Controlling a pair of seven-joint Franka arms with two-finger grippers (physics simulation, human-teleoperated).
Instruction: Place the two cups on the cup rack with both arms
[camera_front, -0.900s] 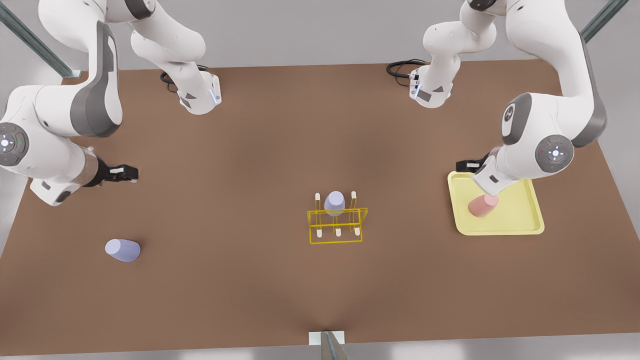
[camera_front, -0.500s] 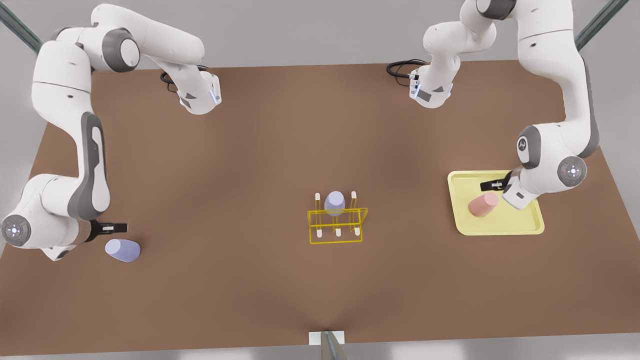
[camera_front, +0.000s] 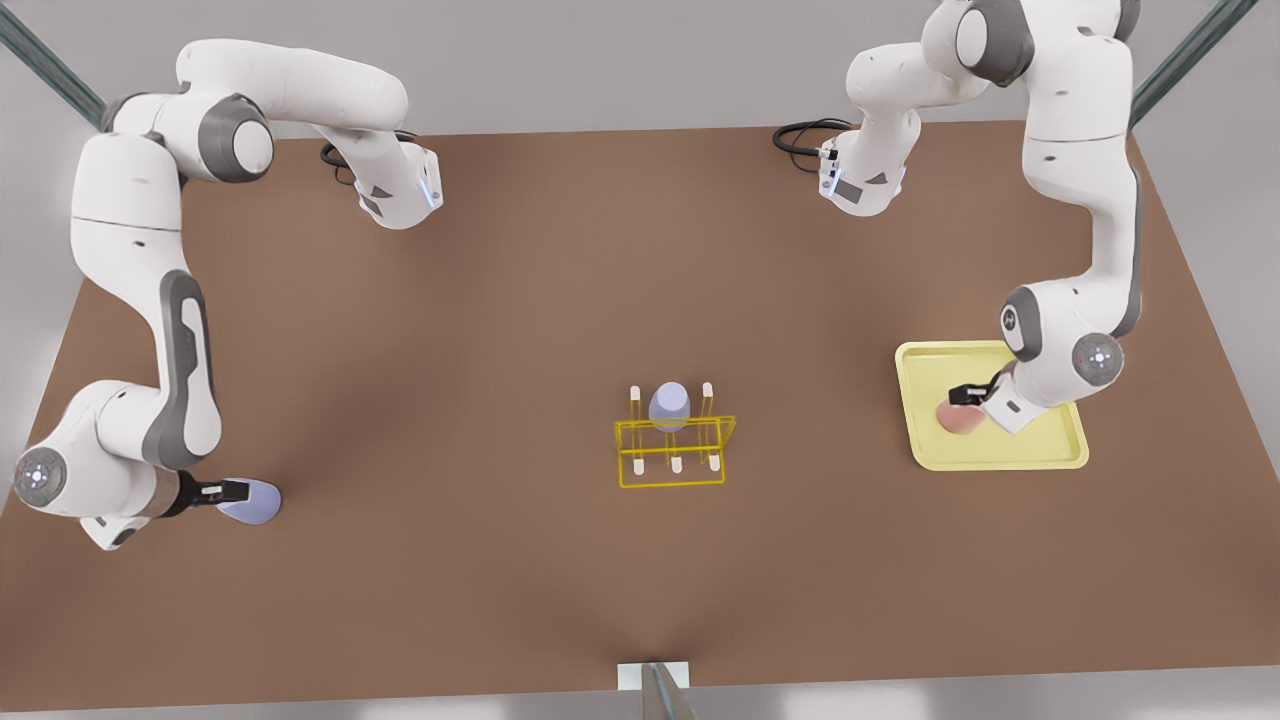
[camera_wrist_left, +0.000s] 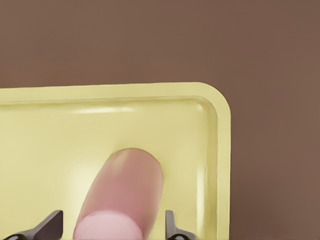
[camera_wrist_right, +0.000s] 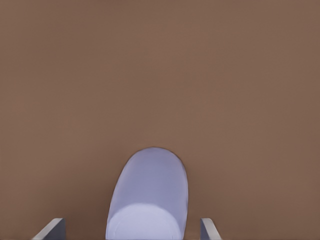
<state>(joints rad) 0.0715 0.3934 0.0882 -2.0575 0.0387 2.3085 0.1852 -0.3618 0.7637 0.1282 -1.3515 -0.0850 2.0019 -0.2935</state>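
A pale pink cup (camera_front: 958, 420) stands upside down in the pale yellow tray (camera_front: 1000, 463) at the front view's right. My left gripper (camera_front: 965, 393) is down at it, open, one finger on each side of the cup (camera_wrist_left: 125, 185). A lavender-blue cup (camera_front: 255, 503) stands upside down on the table at the front view's left. My right gripper (camera_front: 235, 490) is open around its end (camera_wrist_right: 150, 195), with gaps on both sides. The yellow wire cup rack (camera_front: 672, 450) stands mid-table and carries another lavender cup (camera_front: 669, 405) on a back peg.
The brown table (camera_front: 500, 330) stretches between both arms and the rack. The tray's raised rim (camera_wrist_left: 220, 150) runs close beside the pink cup. Both arm bases (camera_front: 400, 195) stand at the far edge. A small bracket (camera_front: 655, 680) sits at the near edge.
Both arms came down onto their cups. The right gripper moved toward the near edge to the lavender cup. The left gripper dropped into the tray over the pink cup.
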